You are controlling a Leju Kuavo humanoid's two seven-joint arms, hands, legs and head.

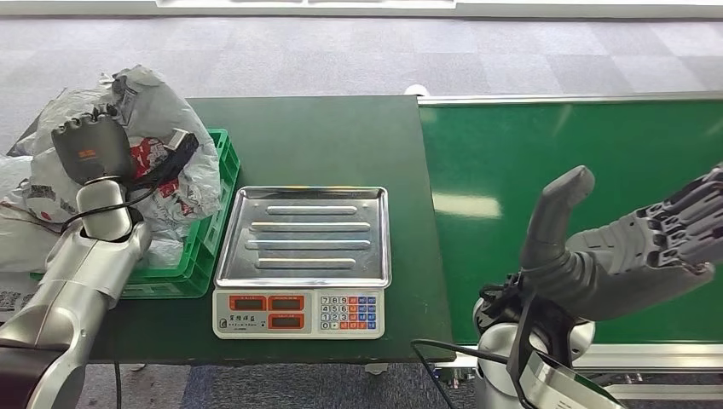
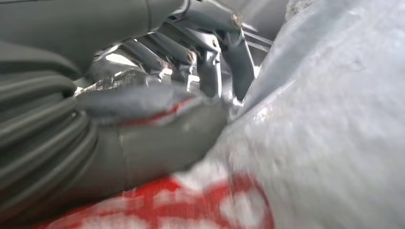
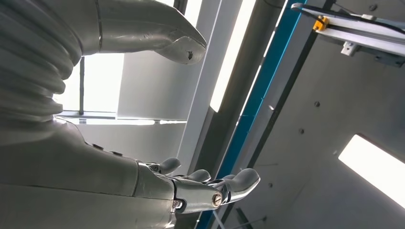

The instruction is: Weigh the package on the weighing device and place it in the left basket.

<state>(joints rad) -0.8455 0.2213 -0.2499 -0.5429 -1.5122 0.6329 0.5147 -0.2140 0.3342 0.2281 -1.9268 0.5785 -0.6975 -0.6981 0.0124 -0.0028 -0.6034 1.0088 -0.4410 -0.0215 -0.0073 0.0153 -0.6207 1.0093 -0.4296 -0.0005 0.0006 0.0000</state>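
The left robot hand (image 1: 89,149) clamps the crinkled grey plastic package (image 1: 162,128) over the green plastic basket (image 1: 220,183), ready for dropping; the right robot hand (image 1: 682,226) hovers spread, empty.

the scale (image 1: 298,313) keypad shows digits, too small to read; package (image 1: 162,162) print illegible.

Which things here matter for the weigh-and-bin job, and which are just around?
Job:
package, gripped by left hand
scale, its tray bare
green basket
right hand, open, palm up

Around:
conveyor belt
dark table
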